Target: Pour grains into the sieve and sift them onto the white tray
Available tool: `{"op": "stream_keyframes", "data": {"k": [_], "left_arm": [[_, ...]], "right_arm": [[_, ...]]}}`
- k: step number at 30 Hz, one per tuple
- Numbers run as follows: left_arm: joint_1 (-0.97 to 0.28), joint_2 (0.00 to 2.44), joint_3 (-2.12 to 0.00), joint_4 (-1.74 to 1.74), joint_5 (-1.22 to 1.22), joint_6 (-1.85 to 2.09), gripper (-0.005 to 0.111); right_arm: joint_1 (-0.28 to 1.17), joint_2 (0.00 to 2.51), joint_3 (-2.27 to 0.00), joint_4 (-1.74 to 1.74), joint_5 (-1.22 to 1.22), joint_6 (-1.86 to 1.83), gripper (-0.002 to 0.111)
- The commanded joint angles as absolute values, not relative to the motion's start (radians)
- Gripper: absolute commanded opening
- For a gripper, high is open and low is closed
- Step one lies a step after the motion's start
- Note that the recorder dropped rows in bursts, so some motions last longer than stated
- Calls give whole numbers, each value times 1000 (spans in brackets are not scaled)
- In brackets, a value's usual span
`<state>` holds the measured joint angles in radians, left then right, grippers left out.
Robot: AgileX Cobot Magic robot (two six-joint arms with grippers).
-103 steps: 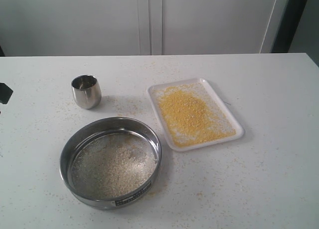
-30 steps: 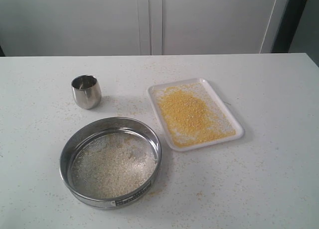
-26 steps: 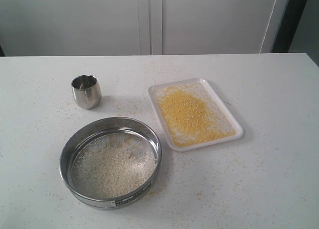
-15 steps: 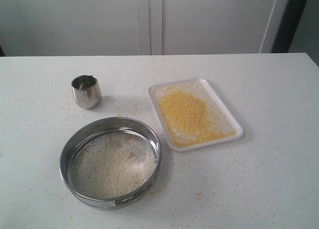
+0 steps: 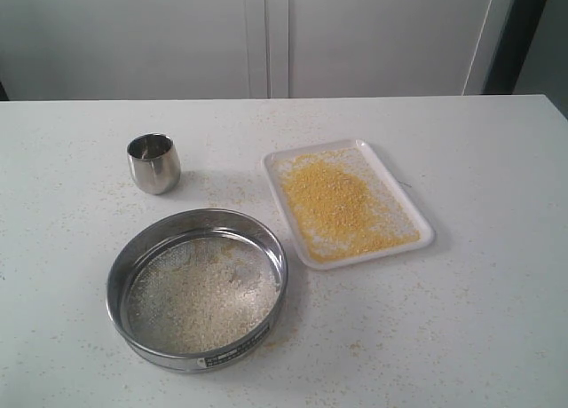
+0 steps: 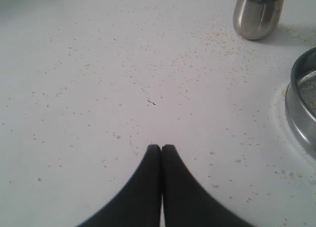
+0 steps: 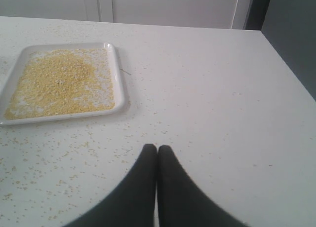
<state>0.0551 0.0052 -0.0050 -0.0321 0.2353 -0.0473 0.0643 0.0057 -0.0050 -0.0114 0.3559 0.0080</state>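
The round steel sieve (image 5: pixel 197 286) sits on the table at front left, holding pale off-white grains (image 5: pixel 202 297) on its mesh; its rim (image 6: pixel 302 106) shows in the left wrist view. The white tray (image 5: pixel 355 258) lies to its right with fine yellow grains (image 5: pixel 337 202) spread over it, and it also appears in the right wrist view (image 7: pixel 120 84). Neither gripper shows in the exterior view. My left gripper (image 6: pixel 161 148) is shut and empty above bare table. My right gripper (image 7: pixel 157 148) is shut and empty too, off the tray's side.
A small steel cup (image 5: pixel 153 162) stands behind the sieve, also seen in the left wrist view (image 6: pixel 257 13). Stray grains are scattered over the white table (image 5: pixel 479 284). White cabinet doors (image 5: pixel 266 35) rise behind the table's far edge.
A dark part of the left arm at the exterior view's left edge 3.4 s ago has gone out of frame. Sieve, tray and cup have not moved.
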Motion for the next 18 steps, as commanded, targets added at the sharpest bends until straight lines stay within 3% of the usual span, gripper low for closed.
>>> {"op": "stream_keyframes", "data": {"k": [1,18], "left_arm": [[58,0,0,-44,237,-52,0],[58,0,0,-44,237,-46,0]], "right_arm": [[60,0,0,-11,341,0,0],[60,0,0,-11,341,0,0]]}}
